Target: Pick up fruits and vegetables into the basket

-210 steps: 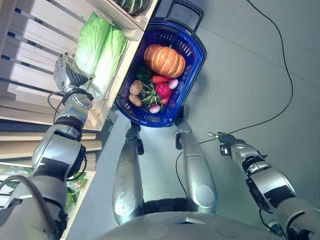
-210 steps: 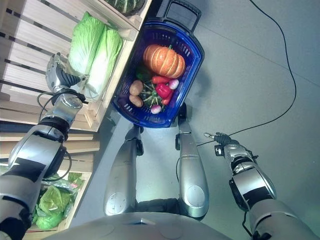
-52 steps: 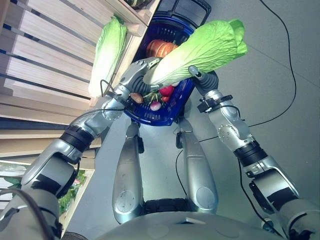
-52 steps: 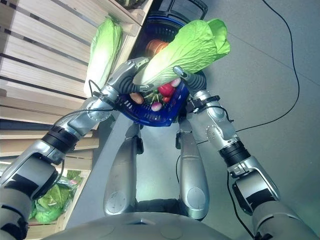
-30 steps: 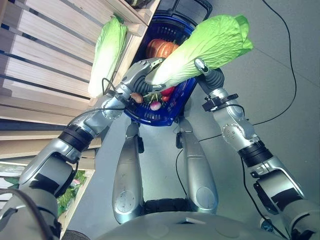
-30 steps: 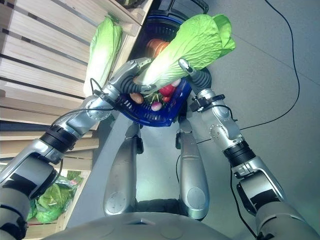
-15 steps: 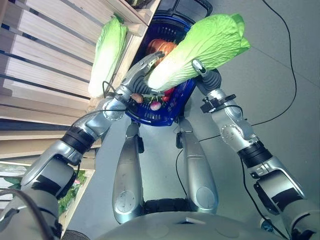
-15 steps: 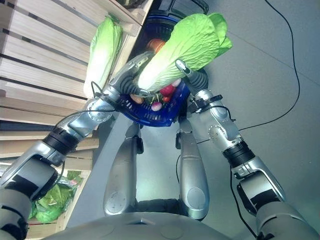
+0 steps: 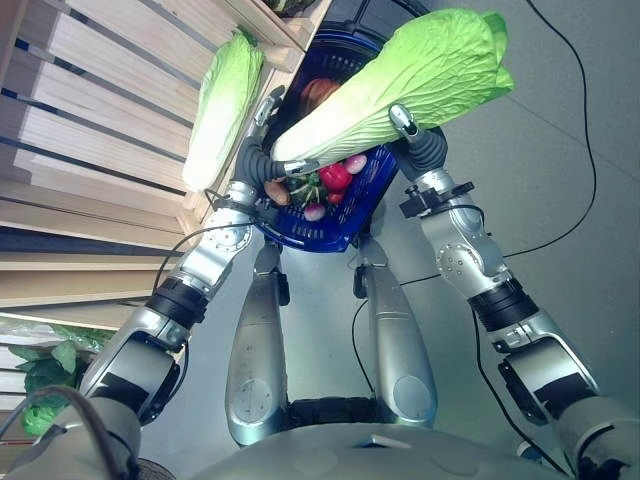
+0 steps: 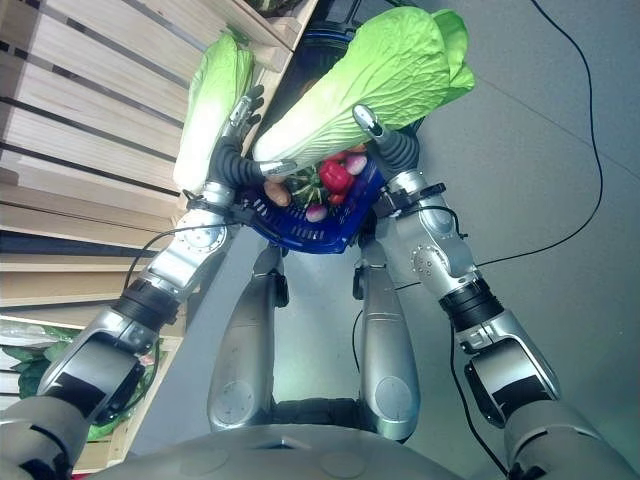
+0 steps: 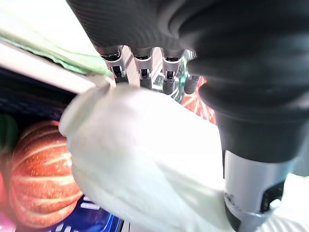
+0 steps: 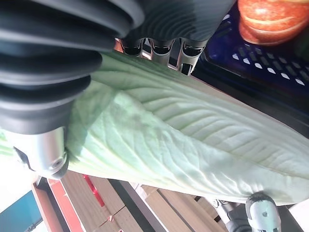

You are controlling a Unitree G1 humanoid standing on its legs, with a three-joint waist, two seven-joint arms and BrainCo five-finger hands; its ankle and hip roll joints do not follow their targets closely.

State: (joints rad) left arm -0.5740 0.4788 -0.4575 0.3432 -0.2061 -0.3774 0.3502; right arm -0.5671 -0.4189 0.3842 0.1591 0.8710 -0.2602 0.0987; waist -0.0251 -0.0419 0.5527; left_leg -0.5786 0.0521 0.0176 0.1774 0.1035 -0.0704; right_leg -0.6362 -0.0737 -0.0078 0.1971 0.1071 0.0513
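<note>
Two hands on one long pale-green napa cabbage point(image 9: 400, 85) held above blue plastic basket point(image 9: 362, 205), left hand point(image 9: 258, 150) fingers straight against its white stem end, right hand point(image 9: 412, 138) curled round its middle, basket holds orange pumpkin point(image 11: 41, 176), red pepper point(image 9: 335, 176), potato point(image 9: 276, 192), second cabbage point(image 9: 222, 105) on wooden slatted shelf point(image 9: 100, 130) beside basket rim, bare grey floor point(image 9: 560, 180) right of basket.

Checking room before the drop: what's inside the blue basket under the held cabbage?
In the blue basket: a red pepper, a potato, two radishes, a green striped gourd and part of the pumpkin. The cabbage covers some of the rest.
</note>
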